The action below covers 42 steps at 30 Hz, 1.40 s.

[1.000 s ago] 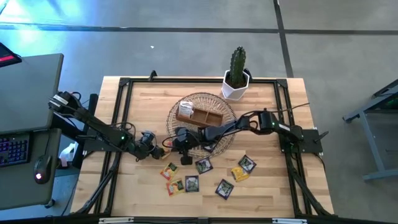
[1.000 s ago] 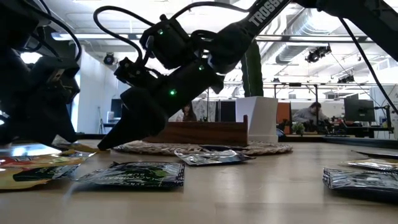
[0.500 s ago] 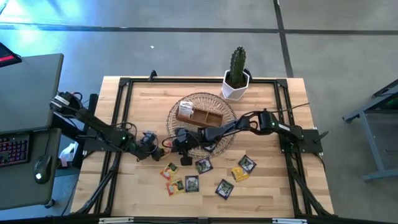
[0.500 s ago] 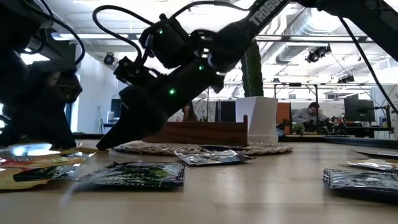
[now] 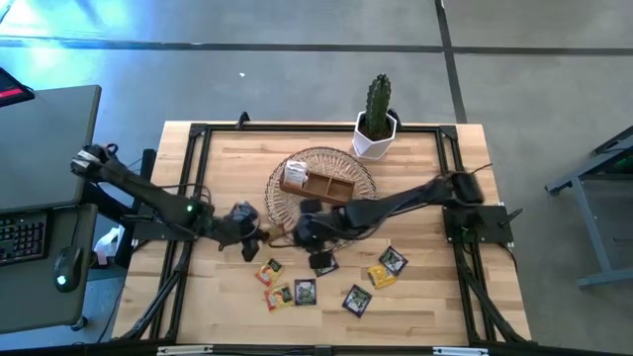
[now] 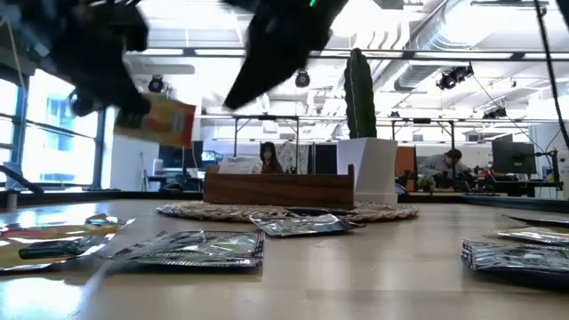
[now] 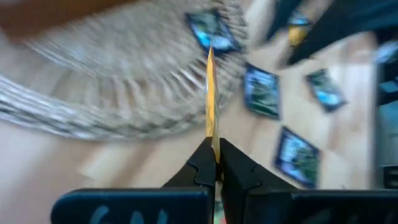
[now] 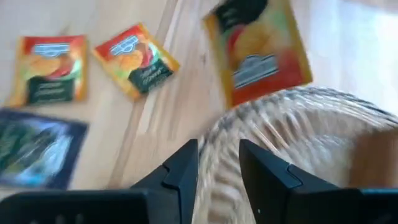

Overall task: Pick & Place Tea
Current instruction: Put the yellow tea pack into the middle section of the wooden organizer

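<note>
Orange tea packet (image 7: 211, 99) pinched edge-on in shut left gripper (image 7: 216, 163); right gripper (image 8: 217, 163) (empty) stands parted.

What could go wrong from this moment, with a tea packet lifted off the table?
The left gripper pinches the orange packet only by its edge, so it may slip or twist out. The right gripper, jaws open and empty, hovers close beside it over the wicker basket; the arms could collide.
</note>
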{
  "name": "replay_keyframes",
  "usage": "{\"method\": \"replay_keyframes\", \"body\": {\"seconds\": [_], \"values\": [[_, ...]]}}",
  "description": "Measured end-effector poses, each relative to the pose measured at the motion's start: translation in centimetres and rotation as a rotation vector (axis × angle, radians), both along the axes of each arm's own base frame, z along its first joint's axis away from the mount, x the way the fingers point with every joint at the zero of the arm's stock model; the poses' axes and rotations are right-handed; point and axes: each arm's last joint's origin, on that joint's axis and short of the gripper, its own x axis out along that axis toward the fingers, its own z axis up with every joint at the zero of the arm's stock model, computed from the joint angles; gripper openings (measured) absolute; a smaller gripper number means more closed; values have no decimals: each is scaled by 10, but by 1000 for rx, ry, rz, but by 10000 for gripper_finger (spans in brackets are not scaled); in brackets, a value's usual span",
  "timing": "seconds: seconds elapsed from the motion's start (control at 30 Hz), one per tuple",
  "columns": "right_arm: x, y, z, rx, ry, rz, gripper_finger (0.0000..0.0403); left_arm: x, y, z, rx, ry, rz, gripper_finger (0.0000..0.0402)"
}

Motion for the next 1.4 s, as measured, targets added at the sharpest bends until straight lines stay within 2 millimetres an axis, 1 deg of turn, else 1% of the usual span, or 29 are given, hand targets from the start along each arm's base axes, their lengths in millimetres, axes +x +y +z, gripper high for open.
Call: {"method": "replay_keyframes", "body": {"seconds": [0.03,0.1,0.2,0.27,0.33,0.43,0.57,0.67,0.77,0.83,0.9,0.97,1.07,1.17,1.27,1.4], "values": [[-9,3,11,-11,19,-9,113,2,4,9,34,29,-7,1],[-28,8,26,-34,74,-46,110,10,13,30,95,66,-36,1],[-53,14,39,-24,169,-119,104,27,33,52,162,135,-76,0],[-69,18,45,-4,241,-166,101,40,47,68,160,136,-113,0],[-82,24,47,12,321,-178,97,53,62,81,163,117,-165,0],[-93,33,43,-4,397,-208,92,77,86,89,202,132,-238,0],[-102,42,30,-15,427,-245,83,108,121,91,310,233,-299,0],[-110,47,14,-43,468,-242,73,129,143,81,390,368,-372,0],[-117,47,-1,-72,508,-251,59,149,160,71,449,486,-435,0],[-124,46,-7,-75,522,-247,48,163,166,67,506,530,-507,0],[-131,43,-6,-61,497,-244,37,172,168,61,560,590,-607,0],[-140,40,-2,-44,461,-238,25,183,168,54,637,643,-659,0],[-163,38,5,-35,384,-219,7,193,170,49,720,719,-693,0],[-189,35,12,-26,248,-236,4,193,170,48,751,764,-712,0],[-213,28,7,3,88,-286,7,195,167,51,799,775,-711,0],[-228,22,-9,89,-130,-314,3,198,158,51,829,768,-738,0]]}}
